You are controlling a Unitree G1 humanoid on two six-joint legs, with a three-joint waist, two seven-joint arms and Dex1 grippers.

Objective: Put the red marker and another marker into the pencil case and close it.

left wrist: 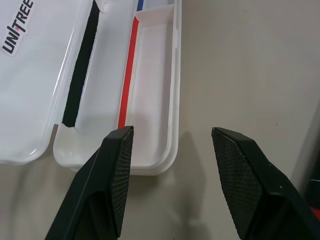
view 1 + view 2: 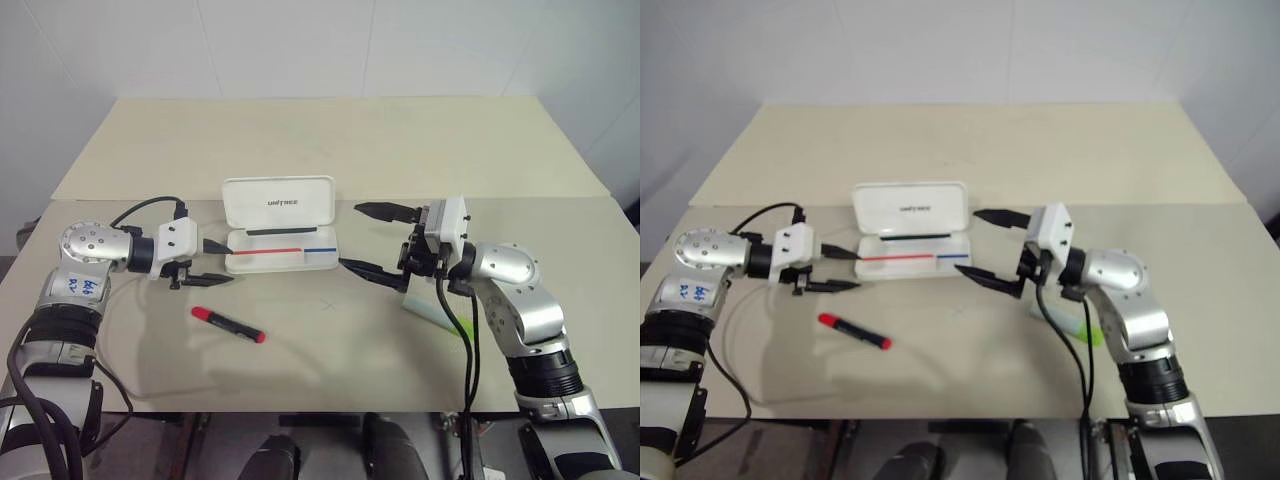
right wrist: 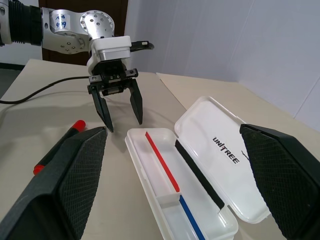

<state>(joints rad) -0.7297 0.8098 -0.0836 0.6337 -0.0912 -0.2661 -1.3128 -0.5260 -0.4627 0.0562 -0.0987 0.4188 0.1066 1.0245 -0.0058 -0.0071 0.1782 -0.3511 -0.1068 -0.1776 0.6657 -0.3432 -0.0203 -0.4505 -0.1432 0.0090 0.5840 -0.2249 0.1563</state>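
The red marker (image 2: 228,325) lies loose near the surface's front edge; slim, light, stiff and likely slippery, it is best pinched mid-barrel. The pencil case (image 2: 281,250) stands open mid-surface between the half-open left tool (image 2: 213,262) and wide-open right tool (image 2: 372,240), both empty.

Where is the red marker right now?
The red marker lies loose on the table, on the robot's left, just in front of the open case and the left end effector.
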